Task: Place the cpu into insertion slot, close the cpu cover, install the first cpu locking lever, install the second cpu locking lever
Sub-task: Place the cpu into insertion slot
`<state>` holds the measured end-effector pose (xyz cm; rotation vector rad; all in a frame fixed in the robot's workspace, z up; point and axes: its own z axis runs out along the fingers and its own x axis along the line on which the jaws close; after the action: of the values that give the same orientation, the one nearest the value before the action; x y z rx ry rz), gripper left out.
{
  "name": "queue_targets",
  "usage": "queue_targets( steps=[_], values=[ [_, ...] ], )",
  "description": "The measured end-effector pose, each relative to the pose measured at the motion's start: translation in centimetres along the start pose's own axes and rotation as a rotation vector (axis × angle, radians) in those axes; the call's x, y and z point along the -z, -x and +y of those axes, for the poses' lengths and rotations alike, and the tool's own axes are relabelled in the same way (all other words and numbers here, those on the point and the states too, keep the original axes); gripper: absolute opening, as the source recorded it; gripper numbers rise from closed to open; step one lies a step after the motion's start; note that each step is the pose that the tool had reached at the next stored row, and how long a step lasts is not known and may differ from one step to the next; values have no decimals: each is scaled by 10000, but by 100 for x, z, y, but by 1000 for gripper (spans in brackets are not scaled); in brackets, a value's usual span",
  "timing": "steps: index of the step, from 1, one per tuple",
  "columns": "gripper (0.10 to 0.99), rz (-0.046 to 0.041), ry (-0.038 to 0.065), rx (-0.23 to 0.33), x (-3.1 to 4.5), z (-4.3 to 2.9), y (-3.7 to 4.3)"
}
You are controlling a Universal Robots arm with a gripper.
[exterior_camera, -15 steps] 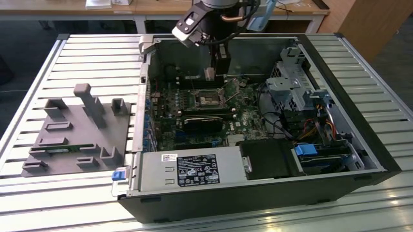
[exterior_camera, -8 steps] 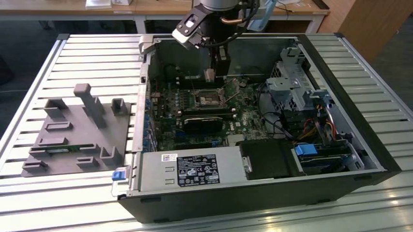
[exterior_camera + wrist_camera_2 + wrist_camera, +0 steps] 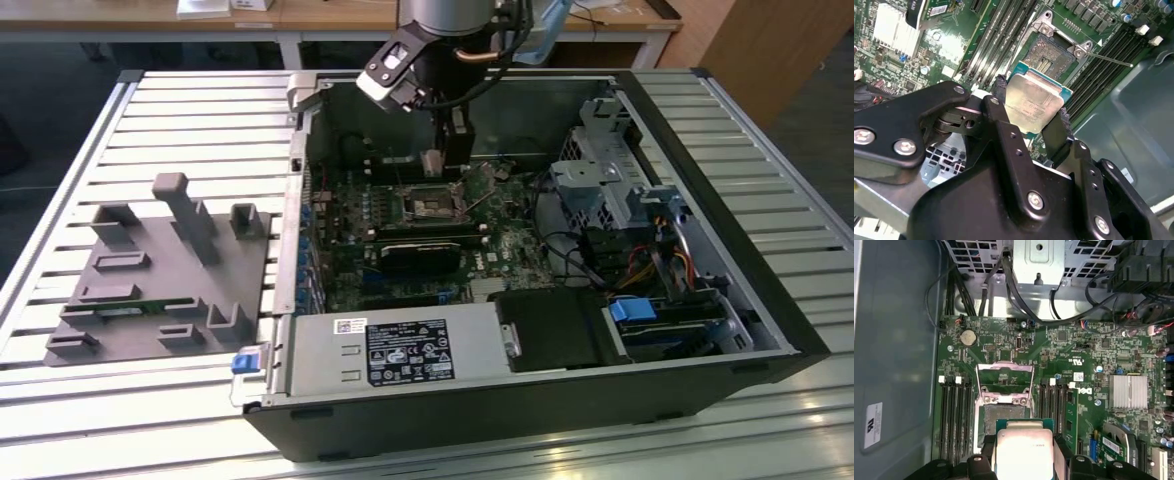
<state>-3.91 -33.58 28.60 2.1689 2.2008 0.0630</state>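
- Two-finger claw (image 3: 1032,100) is clamped shut on the cpu (image 3: 1030,114), gripping two opposite edges. Silvery face is toward the wrist cameras.
- cpu is held in the air over the green motherboard (image 3: 1089,365), near the insertion slot (image 3: 1004,422) but not in it. In the first wrist view it covers part of the slot, so my read is it's not centred yet.
- cpu cover (image 3: 1005,365) is flipped up and open at the far side of the slot. Thin locking lever (image 3: 1111,60) is swung out to the side. Slot looks free to receive.
- Step in hand, judged: placing the cpu.
  - Square the chip edges to the socket rim, keep it flat and come straight down.
  - No sideways drag, since the socket contacts likely bend easily.
  - Corner/orientation mark should match; can't make it out here.
  - Let go only once the chip sits flush inside the rim.
- Memory slots (image 3: 954,415) run along both sides of the socket. Finger room looks tight, so mind them on the descent.
- Arm pose: in the exterior view the arm (image 3: 447,20) comes down over the far wall of the open PC case (image 3: 534,410). Wrist is upright and the claw points down into the case over the board's far part.
- Grey fixture tray (image 3: 147,290) sits on the slatted table (image 3: 200,110) at the exterior view's left, well apart from the claw.
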Motion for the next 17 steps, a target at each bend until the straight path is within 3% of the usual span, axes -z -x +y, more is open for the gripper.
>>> queue_targets(
  steps=[13,17],
  values=[
    [541,3,4,14,-232,-29,-90],
    [541,2,6,13,-256,-31,-90]
  ],
)
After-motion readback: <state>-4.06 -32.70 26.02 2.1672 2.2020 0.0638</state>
